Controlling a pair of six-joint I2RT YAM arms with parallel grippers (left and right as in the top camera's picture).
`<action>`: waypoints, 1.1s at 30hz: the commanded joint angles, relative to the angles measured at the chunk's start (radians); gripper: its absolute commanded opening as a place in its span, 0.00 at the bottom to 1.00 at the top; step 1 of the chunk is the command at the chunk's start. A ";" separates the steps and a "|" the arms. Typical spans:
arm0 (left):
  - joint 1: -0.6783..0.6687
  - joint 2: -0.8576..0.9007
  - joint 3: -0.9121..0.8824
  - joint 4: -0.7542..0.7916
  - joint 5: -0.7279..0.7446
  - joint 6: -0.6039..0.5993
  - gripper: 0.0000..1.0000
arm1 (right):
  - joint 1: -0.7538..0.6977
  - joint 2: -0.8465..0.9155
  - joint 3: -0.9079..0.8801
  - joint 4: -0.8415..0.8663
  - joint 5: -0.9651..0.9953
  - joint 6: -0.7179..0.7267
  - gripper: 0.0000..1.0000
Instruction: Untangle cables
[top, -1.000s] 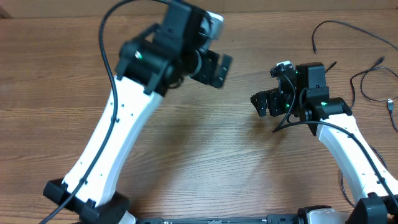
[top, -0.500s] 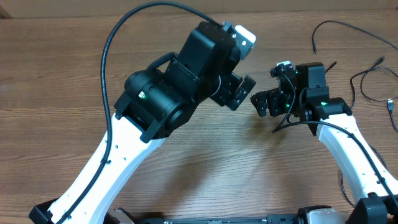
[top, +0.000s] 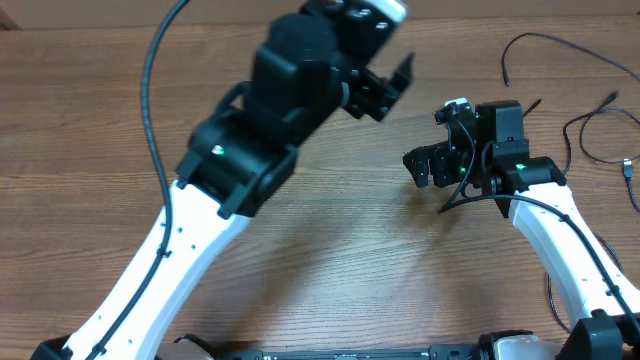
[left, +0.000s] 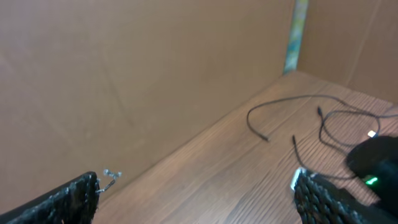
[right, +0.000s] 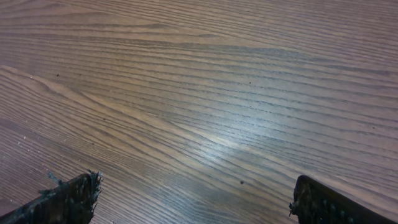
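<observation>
Thin black cables (top: 590, 95) lie loose at the table's far right, one (top: 545, 45) curving along the back and another (top: 600, 130) looping near the right edge. They also show in the left wrist view (left: 298, 115), lying apart on the wood. My left gripper (top: 385, 85) is raised high over the table's back middle, open and empty (left: 196, 193). My right gripper (top: 425, 165) is low over the wood left of the cables, open and empty (right: 193, 199). The right wrist view shows only bare wood.
A brown cardboard wall (left: 124, 68) stands behind the table's back edge. The left arm (top: 230, 170) stretches across the middle-left of the table. The right arm's own black cable (top: 560, 215) runs along its white link.
My left arm has swung from the back left towards the right arm and then lifted up and back. The right arm and the cables have not moved.
</observation>
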 joint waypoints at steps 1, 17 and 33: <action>0.083 -0.103 -0.130 0.066 0.170 0.013 1.00 | 0.000 -0.024 0.026 0.003 0.007 0.004 1.00; 0.440 -0.697 -0.993 0.650 0.193 -0.270 1.00 | 0.000 -0.025 0.026 0.003 0.008 0.004 1.00; 0.653 -1.270 -1.584 0.800 0.137 -0.388 1.00 | 0.000 -0.025 0.026 0.003 0.007 0.004 1.00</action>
